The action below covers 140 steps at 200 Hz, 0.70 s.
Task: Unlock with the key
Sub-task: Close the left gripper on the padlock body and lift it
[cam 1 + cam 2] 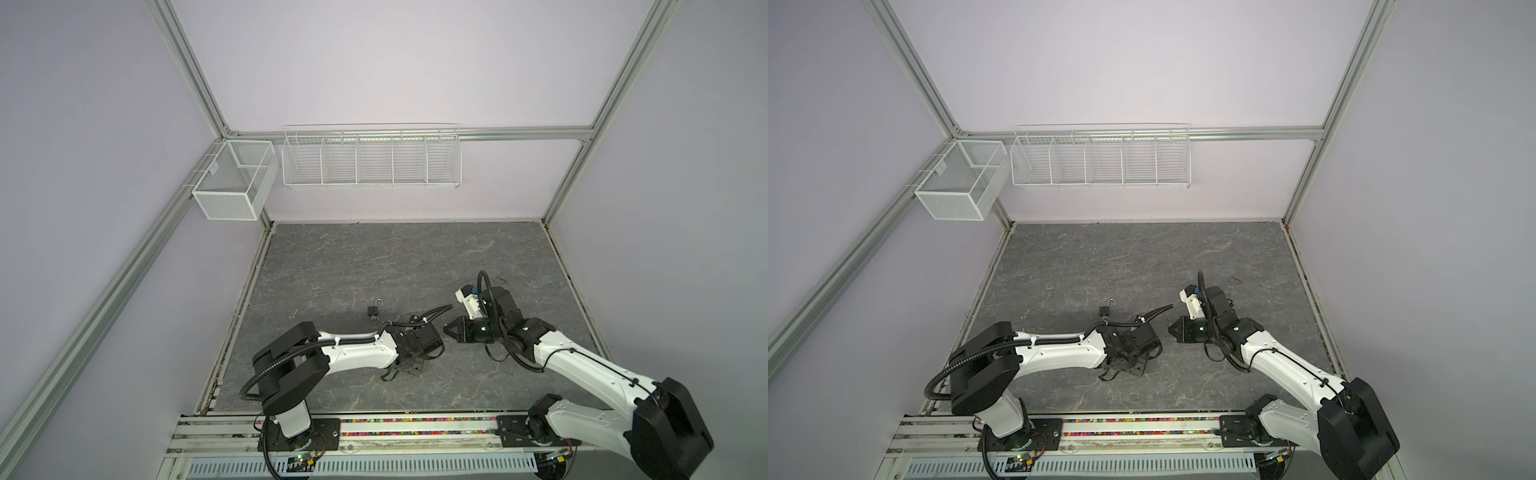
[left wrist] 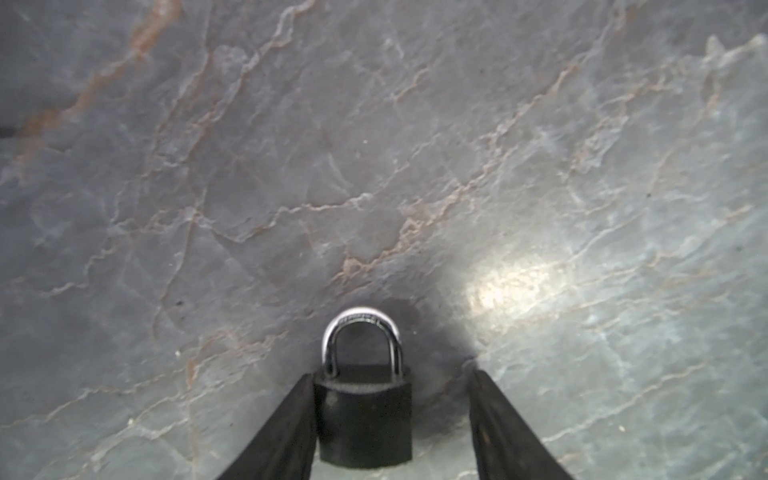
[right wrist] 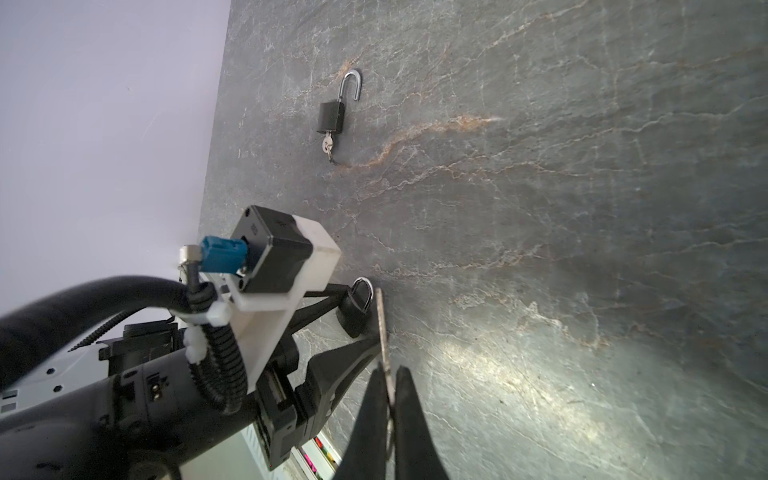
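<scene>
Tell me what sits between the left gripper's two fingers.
A shut black padlock, against one finger and clear of the other; the left wrist view shows it.

Small black padlock [image 2: 365,419], silver shackle shut, lay between the left gripper's [image 2: 390,374] parted jaws, touching one, thin silver key [image 3: 382,328] pinched in the right gripper [image 3: 388,368] well above it, second padlock [image 3: 331,117] well apart, shackle swung open, second key [image 3: 328,145] in its keyhole.
</scene>
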Available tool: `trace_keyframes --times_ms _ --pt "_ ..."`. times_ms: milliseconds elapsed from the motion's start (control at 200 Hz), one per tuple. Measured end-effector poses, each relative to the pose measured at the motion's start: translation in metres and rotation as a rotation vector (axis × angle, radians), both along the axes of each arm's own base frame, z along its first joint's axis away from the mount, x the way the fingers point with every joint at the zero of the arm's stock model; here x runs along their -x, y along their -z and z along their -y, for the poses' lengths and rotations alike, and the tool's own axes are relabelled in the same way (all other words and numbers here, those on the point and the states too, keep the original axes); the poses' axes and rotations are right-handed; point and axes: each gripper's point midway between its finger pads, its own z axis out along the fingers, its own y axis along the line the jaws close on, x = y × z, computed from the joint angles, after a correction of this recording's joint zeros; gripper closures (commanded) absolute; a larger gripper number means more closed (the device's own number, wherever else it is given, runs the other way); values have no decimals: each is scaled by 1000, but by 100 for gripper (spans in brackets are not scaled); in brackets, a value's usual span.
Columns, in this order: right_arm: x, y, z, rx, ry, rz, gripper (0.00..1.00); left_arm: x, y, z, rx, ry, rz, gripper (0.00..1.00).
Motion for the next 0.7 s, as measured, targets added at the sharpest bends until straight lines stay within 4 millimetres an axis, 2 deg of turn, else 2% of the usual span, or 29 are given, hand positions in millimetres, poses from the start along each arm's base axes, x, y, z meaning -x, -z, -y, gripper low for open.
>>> trace_keyframes --times_ms 365,700 --pt "-2 1 2 -5 8 -4 93 -3 0 -6 10 -126 5 56" --pt "-2 6 3 -3 9 -17 93 1 1 -10 -8 -128 2 60"
